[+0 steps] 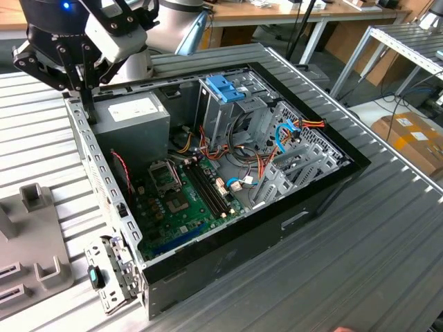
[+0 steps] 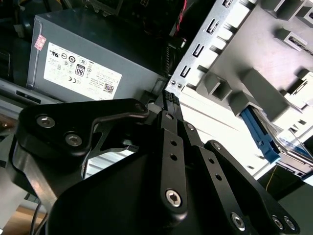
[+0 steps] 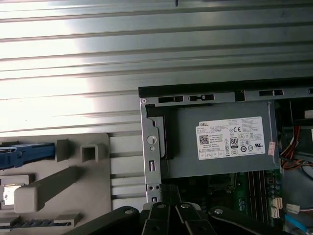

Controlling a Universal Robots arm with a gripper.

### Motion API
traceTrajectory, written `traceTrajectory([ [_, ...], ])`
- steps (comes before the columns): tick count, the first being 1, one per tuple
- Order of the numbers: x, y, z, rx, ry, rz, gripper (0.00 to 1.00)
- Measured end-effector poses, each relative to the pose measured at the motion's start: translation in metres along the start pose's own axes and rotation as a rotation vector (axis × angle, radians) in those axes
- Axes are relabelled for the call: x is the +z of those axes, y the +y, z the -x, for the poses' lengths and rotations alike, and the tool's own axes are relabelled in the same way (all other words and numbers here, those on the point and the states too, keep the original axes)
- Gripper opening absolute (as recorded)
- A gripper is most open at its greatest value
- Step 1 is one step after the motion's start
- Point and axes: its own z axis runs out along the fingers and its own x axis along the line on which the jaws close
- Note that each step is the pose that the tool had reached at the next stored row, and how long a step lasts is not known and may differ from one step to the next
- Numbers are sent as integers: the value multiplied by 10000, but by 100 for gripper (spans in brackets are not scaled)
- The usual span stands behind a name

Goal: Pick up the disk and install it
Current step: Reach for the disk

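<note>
The disk (image 3: 24, 152) lies in a grey fixture (image 3: 63, 186) beside the open computer case (image 1: 277, 207). Its bright blue side rail is what I see of it in both wrist views. In the second wrist view the disk (image 2: 261, 137) sits at the fixture's edge, with a grey metal face beside the rail. My black gripper (image 1: 88, 111) hangs over the case's back corner, by the power supply (image 1: 131, 114). It is some way from the disk. The fingertips (image 2: 169, 96) are pressed together with nothing between them.
Inside the case are a motherboard (image 1: 180, 194), an upright grey drive cage with a blue top (image 1: 225, 90) and coloured cables (image 1: 277, 138). Part of the grey fixture (image 1: 31, 235) rests on the ribbed metal table (image 1: 374, 242) at the exterior view's left. A cardboard box (image 1: 412, 135) stands on the floor beyond.
</note>
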Motion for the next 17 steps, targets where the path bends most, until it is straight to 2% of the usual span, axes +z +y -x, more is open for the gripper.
traceTrajectory([
  [17,-1,-4,-48,0,0,0,11],
])
